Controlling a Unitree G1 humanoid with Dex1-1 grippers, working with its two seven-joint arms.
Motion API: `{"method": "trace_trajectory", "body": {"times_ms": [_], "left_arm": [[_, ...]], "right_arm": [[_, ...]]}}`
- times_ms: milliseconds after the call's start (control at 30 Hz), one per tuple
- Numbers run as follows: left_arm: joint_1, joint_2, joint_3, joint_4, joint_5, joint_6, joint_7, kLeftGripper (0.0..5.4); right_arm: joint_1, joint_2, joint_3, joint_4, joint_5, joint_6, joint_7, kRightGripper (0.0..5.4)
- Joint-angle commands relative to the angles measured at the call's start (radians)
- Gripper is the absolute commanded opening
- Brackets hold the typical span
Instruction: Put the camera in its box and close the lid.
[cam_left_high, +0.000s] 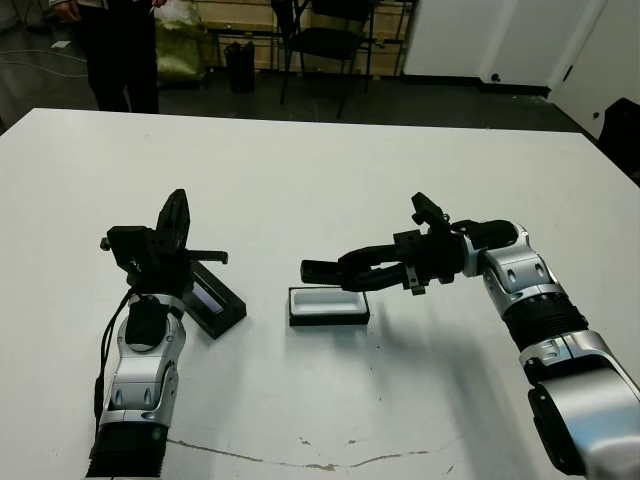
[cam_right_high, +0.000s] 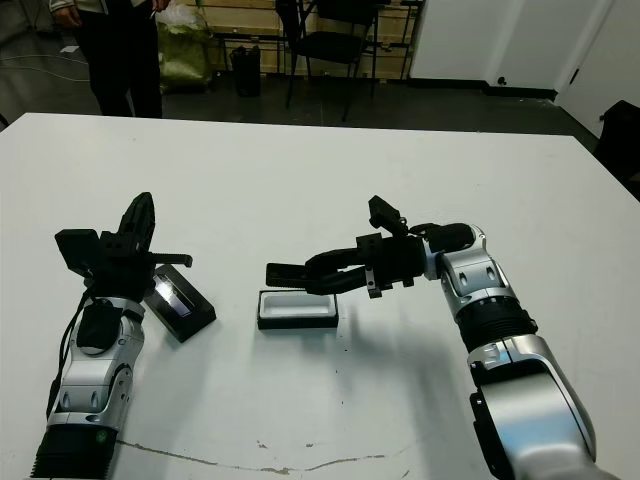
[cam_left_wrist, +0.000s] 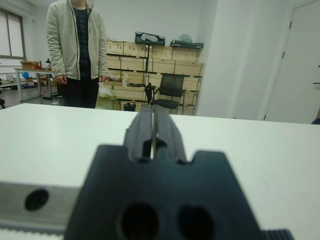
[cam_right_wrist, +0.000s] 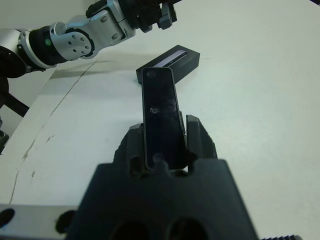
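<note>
We see the right arm reaching in from the right, forearm roughly level, wrist turned toward centre. The right gripper (cam_left_high: 345, 270) has its jaws closed on the camera (cam_right_wrist: 160, 117), held flat w/ the free end sticking out to the left, above the box (cam_left_high: 328, 306) and not touching it. In the right wrist view the camera is a slim black slab, smooth, w/ a couple of small dots on its face; its near end is tucked between the fingers (cam_right_wrist: 199, 140), so that part is hidden.

Left arm rises from the near-left edge, forearm upright, silver shell w/ black cabling. The left gripper (cam_left_high: 176, 218) points up and away, jaws pressed together w/ nothing between them; left wrist view shows only a thin slit. The gripper body blocks the lower middle of that view.

The box sits at centre of the white surface: shallow, black walls, white lining, rectangular. The lid (cam_left_high: 212, 298) lies to its left, apart from it, angled, just beside the left wrist; black, matte, w/ a pale strip along the top. Its far-left end is partly covered by the left arm.

A person (cam_left_wrist: 76, 52) stands beyond the far edge, head cut off in the eye views.
</note>
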Motion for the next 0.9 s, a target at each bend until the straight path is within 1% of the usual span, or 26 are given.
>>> {"method": "trace_trajectory", "body": {"times_ms": [33,100,167,233,300,333,400,433,500,600,767,833,867,900], "left_arm": [[0.019,0.002,-0.001,-0.007,0.011,0.037,0.013,0.0],[0.021,0.003,-0.003,-0.012,0.016,0.043,0.017,0.0],[0.02,0.003,-0.002,-0.006,0.01,0.033,0.01,0.0],[0.02,0.003,-0.003,-0.007,0.013,0.036,0.013,0.0],[0.021,0.002,-0.003,-0.009,0.013,0.04,0.015,0.0],[0.021,0.002,-0.003,-0.011,0.013,0.042,0.016,0.0],[0.022,0.003,-0.003,-0.011,0.013,0.039,0.014,0.0],[0.022,0.003,-0.003,-0.009,0.014,0.034,0.014,0.0],[0.021,0.001,-0.003,-0.007,0.017,0.032,0.017,0.0],[0.021,0.004,-0.003,-0.004,0.024,0.025,0.017,0.0],[0.02,0.0,-0.002,0.0,0.012,0.024,0.011,0.0],[0.02,0.002,-0.005,-0.003,0.027,0.029,0.021,0.0],[0.02,0.001,-0.005,-0.004,0.027,0.03,0.023,0.0],[0.021,0.0,-0.004,-0.006,0.024,0.032,0.022,0.0]], "right_arm": [[0.018,-0.019,-0.002,-0.029,0.009,0.054,0.004,0.67],[0.025,-0.022,0.004,-0.032,-0.012,0.025,-0.016,0.67],[0.023,-0.009,-0.002,0.012,-0.011,-0.032,-0.006,0.67],[0.008,0.0,0.0,0.045,-0.007,-0.01,0.006,0.67],[0.002,-0.004,0.011,0.042,-0.027,-0.005,-0.016,0.67],[0.0,-0.004,0.015,0.045,-0.037,-0.01,-0.025,0.67],[-0.001,-0.001,0.019,0.056,-0.057,-0.06,-0.04,0.67],[-0.004,-0.001,0.022,0.058,-0.064,-0.061,-0.046,0.67],[-0.017,0.001,0.027,0.065,-0.069,-0.018,-0.045,0.67],[-0.028,-0.004,0.045,0.053,-0.096,0.015,-0.067,0.67],[-0.049,-0.002,0.077,0.063,-0.138,0.05,-0.092,0.67],[-0.051,0.007,0.076,0.08,-0.14,0.0,-0.092,0.67],[-0.055,0.011,0.075,0.093,-0.139,-0.013,-0.088,0.67],[-0.064,0.014,0.079,0.106,-0.143,-0.003,-0.086,0.67]]}}
